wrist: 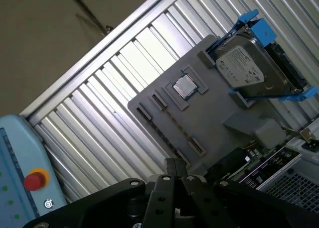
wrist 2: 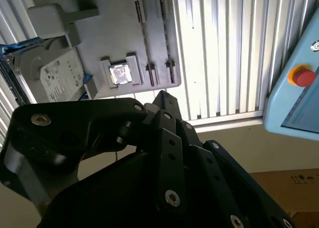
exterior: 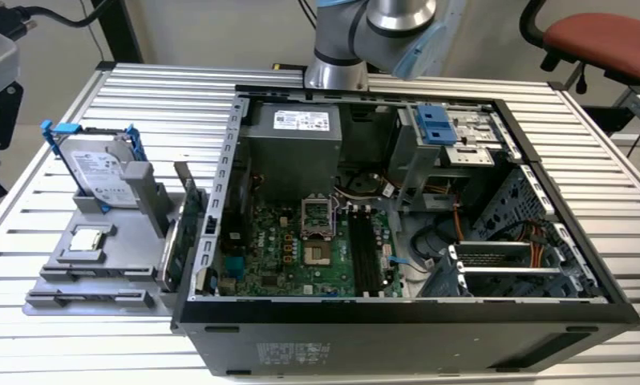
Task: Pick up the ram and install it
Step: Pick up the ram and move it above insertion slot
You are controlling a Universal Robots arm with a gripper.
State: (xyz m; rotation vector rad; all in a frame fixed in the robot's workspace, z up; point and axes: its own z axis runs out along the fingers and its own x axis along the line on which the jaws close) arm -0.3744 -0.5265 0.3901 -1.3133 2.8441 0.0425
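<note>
Judging progress: nothing is done yet, as far as your views show; the pick-up and the seating are both left.
Gripper [wrist: 173, 163]: you have it above the grey fixture plate [wrist: 219, 108], fingertips meeting, gripping nothing.
Ram: you cannot pick it out for sure. A thin dark strip on edge [exterior: 199, 215], in one of the plate's long narrow holders, may be it.
Memory slots [exterior: 361, 250]: long black plastic, seemingly empty.
Plate: matte grey with moulded pockets, by the table's [exterior: 42, 353] edge on the exterior view's left.
Table: bright ribbed aluminium.
Neighbours: a hard drive [exterior: 101, 172] in a blue plastic frame and a square metal-capped processor [exterior: 88, 239].
</note>
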